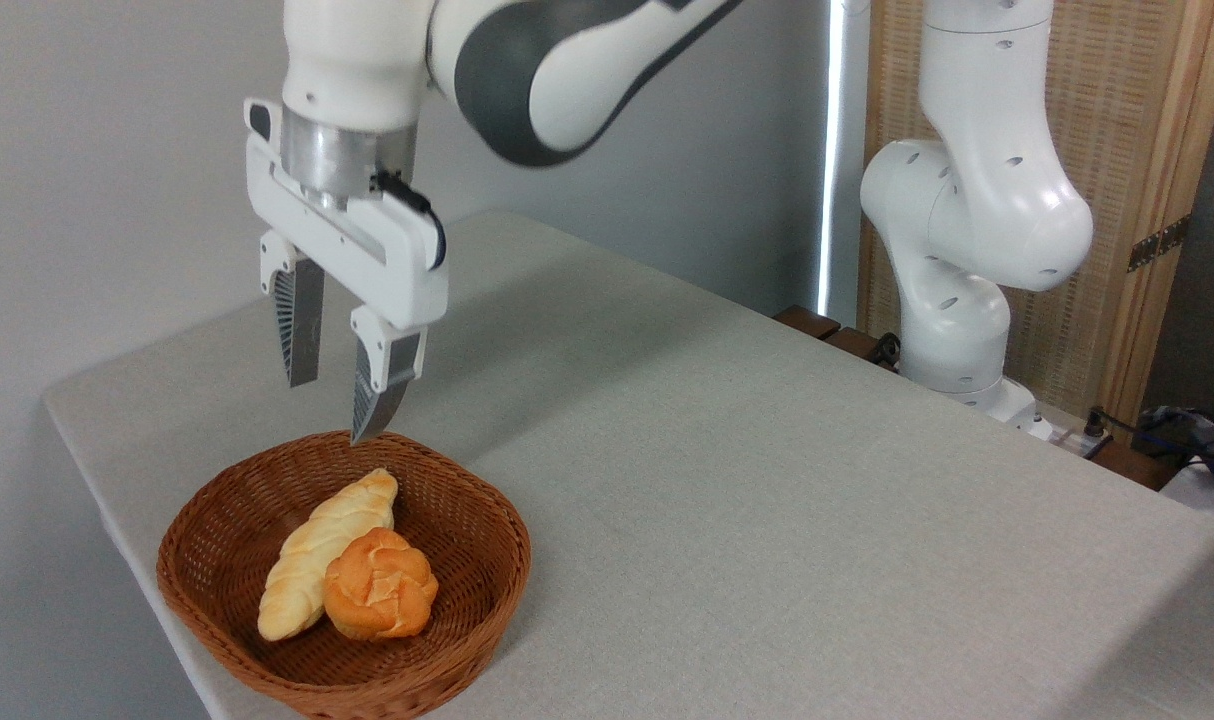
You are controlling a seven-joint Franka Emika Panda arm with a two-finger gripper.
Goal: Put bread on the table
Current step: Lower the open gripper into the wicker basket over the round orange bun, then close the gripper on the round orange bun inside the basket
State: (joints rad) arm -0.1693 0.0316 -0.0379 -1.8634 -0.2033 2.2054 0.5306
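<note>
Gripper [339, 408]: empty, fingers apart, pointing down.
Bread [381, 585]: below the gripper in the basket [487, 520], touching the braided loaf [322, 550].
Handling: probably light and soft; grasp gently across its round sides.

Woven wicker basket [217, 560], matt cloth table [767, 480]

1. The Franka Panda arm [967, 220] rises from its base at right, its white links bending up past the top of the frame and back down at upper left.
2. The wrist points down at a slant, a metal flange joining it to the white gripper body.
3. The gripper [335, 408] hangs with jaws parted, nothing between them.
4. Its two ribbed grey fingers [302, 325] taper downward.
</note>
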